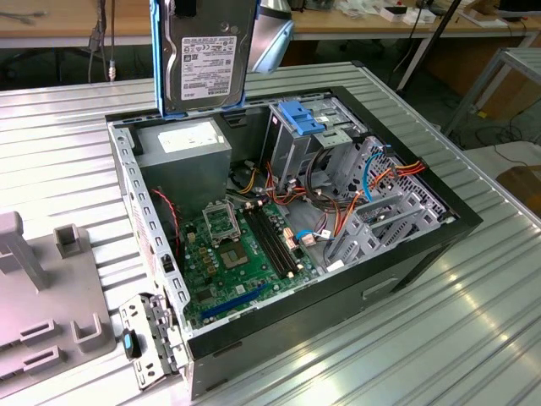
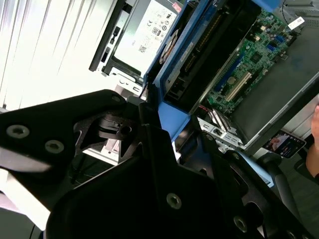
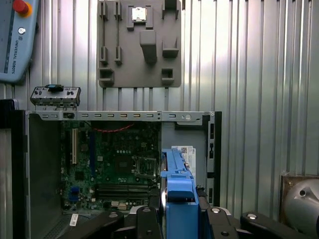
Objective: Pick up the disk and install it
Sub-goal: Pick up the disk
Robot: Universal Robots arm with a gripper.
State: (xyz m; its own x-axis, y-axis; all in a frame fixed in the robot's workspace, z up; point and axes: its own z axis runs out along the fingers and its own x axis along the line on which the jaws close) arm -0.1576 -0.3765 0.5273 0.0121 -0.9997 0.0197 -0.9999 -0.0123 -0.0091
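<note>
The disk [image 1: 207, 59] hangs upright in the air above the back corner of the open computer case [image 1: 127, 182], its white label facing the exterior view and blue rails along its edges. In the first wrist view the disk [image 3: 178, 181] shows edge-on, and my gripper [image 3: 179, 221] is shut on it with black fingers [image 3: 142, 221] on either side. In the second wrist view the disk [image 2: 212, 47] juts out from my gripper [image 2: 162, 127] over the case. Below and to the exterior view's right stands the drive cage [image 1: 308, 135] with a blue latch.
The grey power supply [image 1: 190, 144] lies right under the disk, with the green motherboard [image 1: 237, 254] and bundled cables [image 1: 372, 182] beside it. A grey fixture tray [image 1: 34, 321] and a loose metal bracket [image 1: 144, 338] lie on the ribbed table. A hand [image 2: 314, 144] shows past the case.
</note>
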